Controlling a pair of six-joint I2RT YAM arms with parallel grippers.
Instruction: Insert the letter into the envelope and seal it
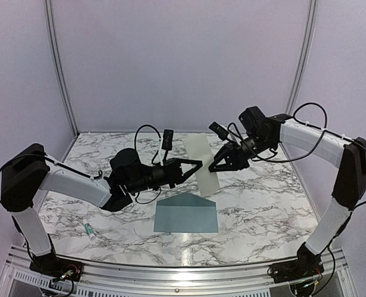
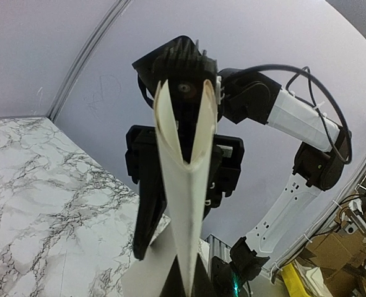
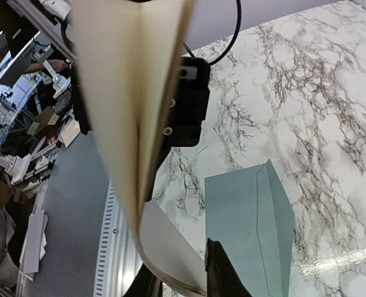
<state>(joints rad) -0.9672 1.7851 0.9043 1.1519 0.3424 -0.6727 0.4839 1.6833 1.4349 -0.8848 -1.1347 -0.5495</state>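
Left gripper (image 1: 197,164) pinches the cream, creased paper letter (image 1: 198,148) on edge. Right gripper (image 1: 213,167) straddles its opposite side, grip unclear. The flat blue-grey envelope (image 1: 186,216), its 1 triangular flap open, lies below them on the marble table (image 1: 263,198).

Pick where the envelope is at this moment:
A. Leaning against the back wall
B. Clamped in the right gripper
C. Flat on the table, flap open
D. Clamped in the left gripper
C: the envelope lies flat on the marble table with its triangular flap open and nothing touching it. The left gripper pinches the letter in the air beyond it.
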